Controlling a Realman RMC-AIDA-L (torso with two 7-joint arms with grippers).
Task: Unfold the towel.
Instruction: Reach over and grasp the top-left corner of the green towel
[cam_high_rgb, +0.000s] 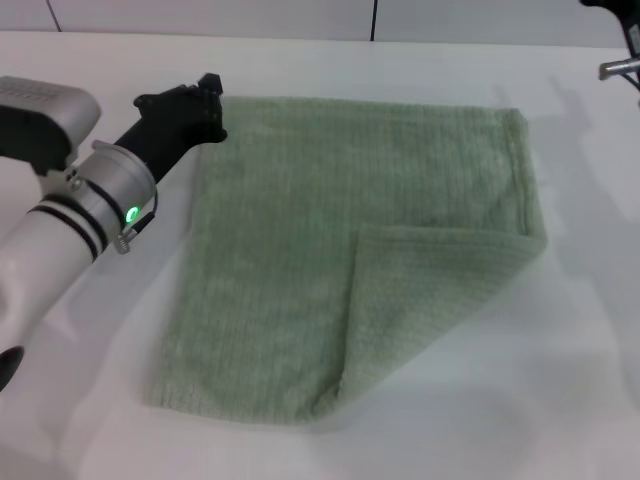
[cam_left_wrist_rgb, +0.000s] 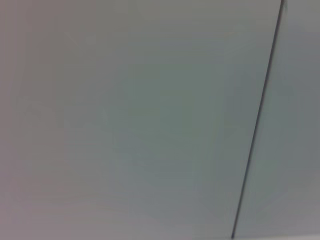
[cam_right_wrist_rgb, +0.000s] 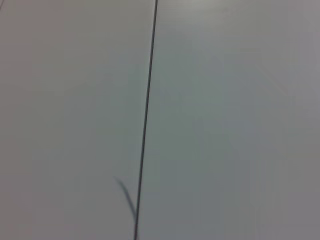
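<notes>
The pale sage-green towel (cam_high_rgb: 320, 240) lies mostly flat on the white table in the head view. Its near right corner is folded over onto the cloth as a triangular flap (cam_high_rgb: 425, 290). My left gripper (cam_high_rgb: 205, 95) is black and sits at the towel's far left corner, at its edge. My right gripper (cam_high_rgb: 625, 45) shows only as a sliver at the far right, raised and well away from the towel. Neither wrist view shows the towel or any fingers.
The white table (cam_high_rgb: 560, 380) surrounds the towel on all sides. A pale panelled wall with a dark seam (cam_high_rgb: 374, 20) stands behind the table; the seam also shows in the left wrist view (cam_left_wrist_rgb: 255, 125) and the right wrist view (cam_right_wrist_rgb: 146, 110).
</notes>
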